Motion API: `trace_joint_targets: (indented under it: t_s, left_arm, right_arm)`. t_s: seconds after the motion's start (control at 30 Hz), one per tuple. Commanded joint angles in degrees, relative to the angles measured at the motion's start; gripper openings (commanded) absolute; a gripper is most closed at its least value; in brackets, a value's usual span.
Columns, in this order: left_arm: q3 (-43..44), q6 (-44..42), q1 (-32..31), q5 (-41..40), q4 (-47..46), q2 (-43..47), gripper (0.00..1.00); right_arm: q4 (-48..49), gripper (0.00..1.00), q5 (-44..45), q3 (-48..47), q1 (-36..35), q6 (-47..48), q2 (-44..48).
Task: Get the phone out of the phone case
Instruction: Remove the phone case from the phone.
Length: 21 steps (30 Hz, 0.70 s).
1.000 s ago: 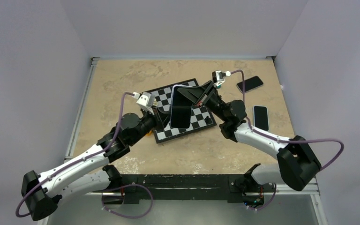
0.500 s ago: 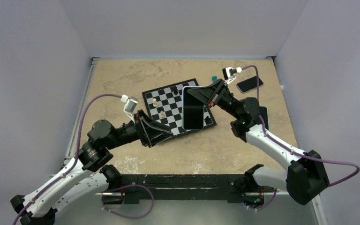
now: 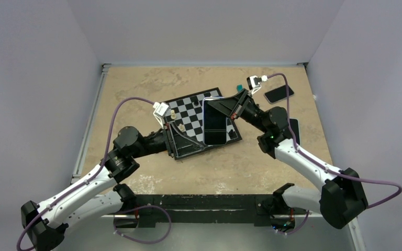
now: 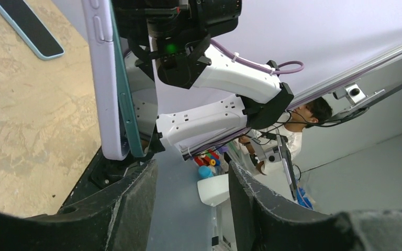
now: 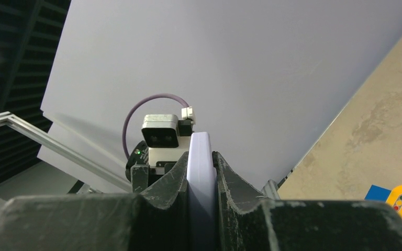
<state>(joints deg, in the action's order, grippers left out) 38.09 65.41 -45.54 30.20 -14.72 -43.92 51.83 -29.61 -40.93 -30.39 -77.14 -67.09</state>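
- Left gripper [image 4: 191, 180]: your fingers stand spread with nothing between them, just at 7 o'clock of the load's lower end.
- Dark-screened slab phone [image 3: 215, 121] in its lilac, rubbery-looking phone case [image 4: 102, 78]: carried in the air, screen towards the overhead camera, over the 3 o'clock side of the black-and-white chessboard [image 3: 188, 112].
- The left wrist view shows a teal edge beside the lilac wall. Whether the lip has lifted there cannot be told.
- Handling, as judged: the phone is stiff, smooth and glass-faced, so it is slippery and will not forgive a drop. The case rim should flex. Take the rim at a lower corner and peel it back; do not squeeze the glass.
- Right gripper [image 5: 201, 157]: fingers pinching the cased phone's upper end, front to back, reaching in from 3 to 4 o'clock.
- Farther off: a bare black phone [image 3: 279, 93] lies flat on the tan table [image 3: 136, 89] at 1 o'clock.
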Motion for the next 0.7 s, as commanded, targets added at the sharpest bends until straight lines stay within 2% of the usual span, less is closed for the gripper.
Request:
trace_joint_targets:
  t_s: [0.0,0.47,0.67]
  left_arm:
    - [-0.27,1.77,-0.34,-0.25,-1.42,-0.23,0.56]
    - [2.91,0.81,-0.29,-1.58,-2.78,-6.25,0.56]
    - [6.77,-0.32,-0.27,-2.92,-5.29,-9.59,0.5]
  right_arm:
    - [3.86,0.0,1.7,-3.8,0.16,-1.07,1.46]
    - [3.43,0.0,1.18,-2.96,0.08,-1.15,2.83]
    - [3.14,0.0,1.97,0.36,-1.72,0.76,4.21]
